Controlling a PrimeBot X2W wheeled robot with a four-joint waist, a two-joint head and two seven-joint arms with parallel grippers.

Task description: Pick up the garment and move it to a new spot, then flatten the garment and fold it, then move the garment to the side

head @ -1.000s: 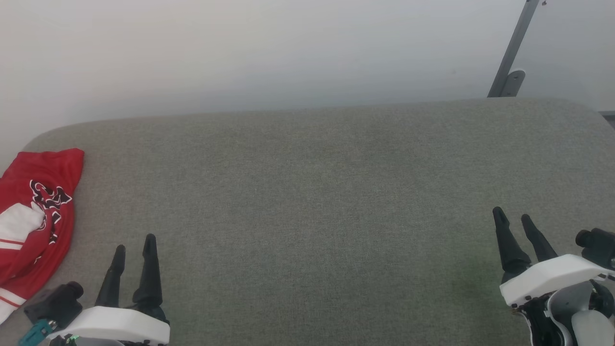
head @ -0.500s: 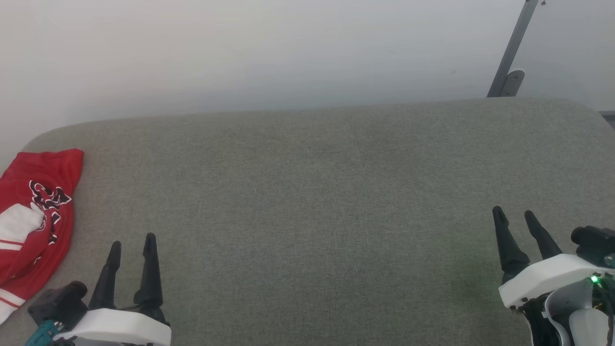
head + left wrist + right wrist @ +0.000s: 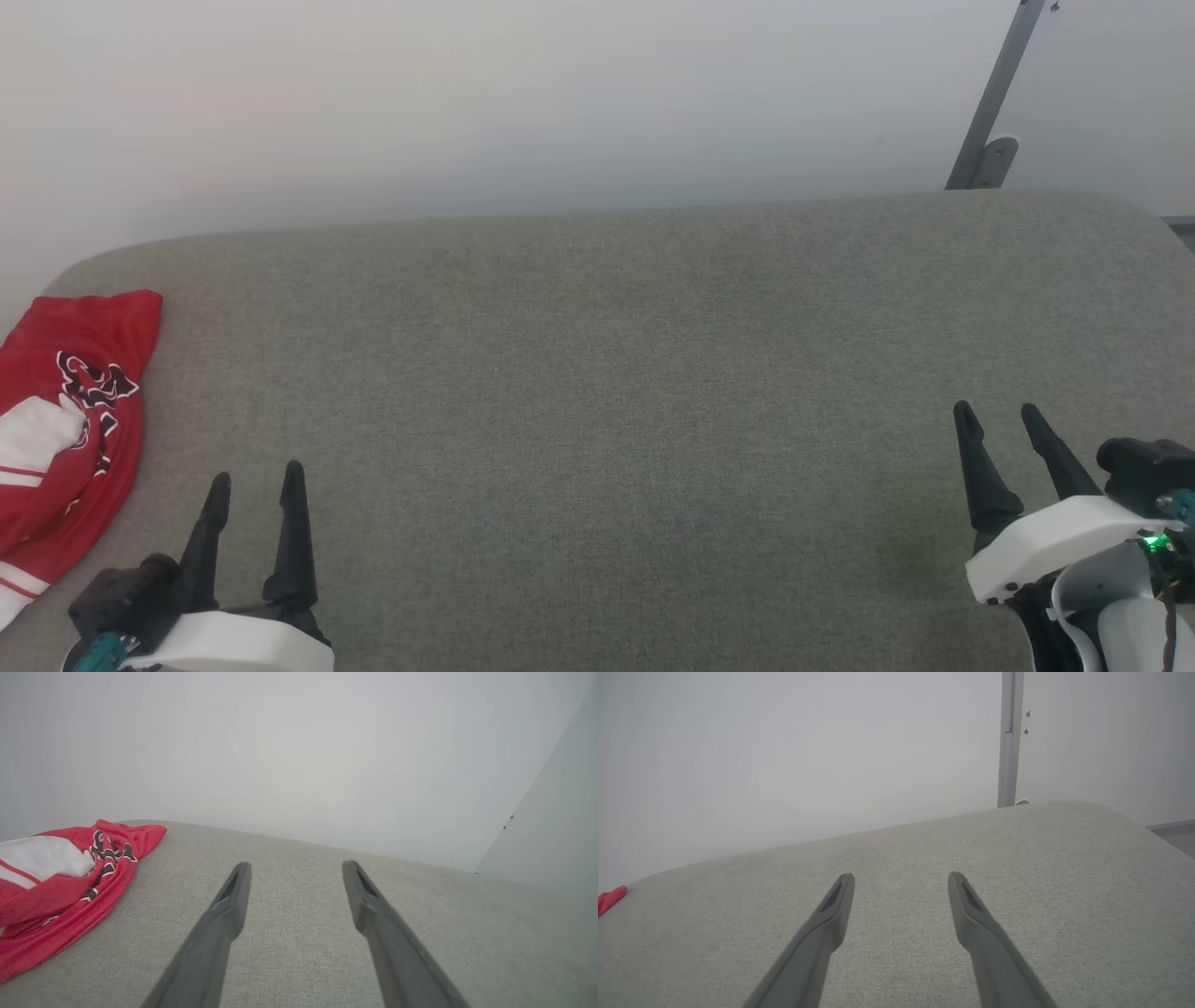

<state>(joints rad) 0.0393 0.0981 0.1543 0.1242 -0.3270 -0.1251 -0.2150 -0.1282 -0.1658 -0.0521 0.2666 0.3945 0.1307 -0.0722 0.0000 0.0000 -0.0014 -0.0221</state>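
Note:
The garment (image 3: 65, 420) lies crumpled at the far left edge of the grey padded surface (image 3: 616, 392), red with a white sleeve and black-and-white lettering showing. In the left wrist view the garment (image 3: 60, 882) sits left of the fingers, apart from them. My left gripper (image 3: 257, 474) hovers open at the lower left, empty, to the right of the garment. My right gripper (image 3: 995, 409) is open and empty at the lower right, far from the shirt. A red tip of the garment (image 3: 611, 898) peeks in at the right wrist view's left edge.
A pale wall (image 3: 467, 103) rises behind the surface's rounded back edge. A grey metal post (image 3: 994, 103) with a foot stands behind the back right corner. The surface drops off at its left and right ends.
The left gripper has slid slightly down and back toward me. The right gripper has turned a little. The garment has not moved.

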